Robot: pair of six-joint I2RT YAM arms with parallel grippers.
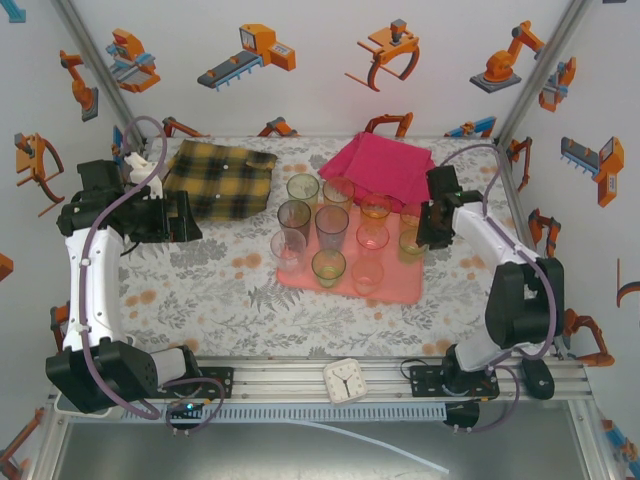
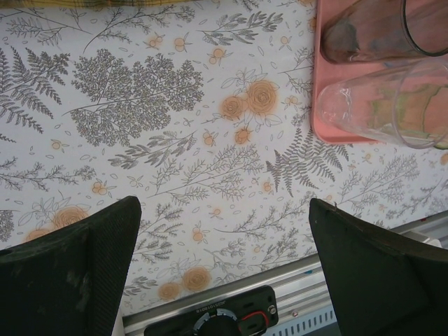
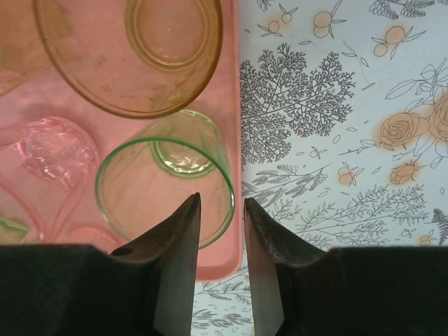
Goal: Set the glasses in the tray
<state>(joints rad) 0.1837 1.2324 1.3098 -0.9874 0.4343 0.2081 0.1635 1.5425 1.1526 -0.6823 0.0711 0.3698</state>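
Right tool [image 3: 222, 203] w/ jaws slightly parted astride green glass [image 3: 164, 178] rim, not pinching; glass stands upright at tray [image 3: 229, 91] right edge. Lift straight up, no sideways nudge. Left tool [image 2: 224, 210] wide open over table [image 2: 175, 140].

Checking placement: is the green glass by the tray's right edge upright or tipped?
Upright: the green glass stands on the tray, open rim above its base.
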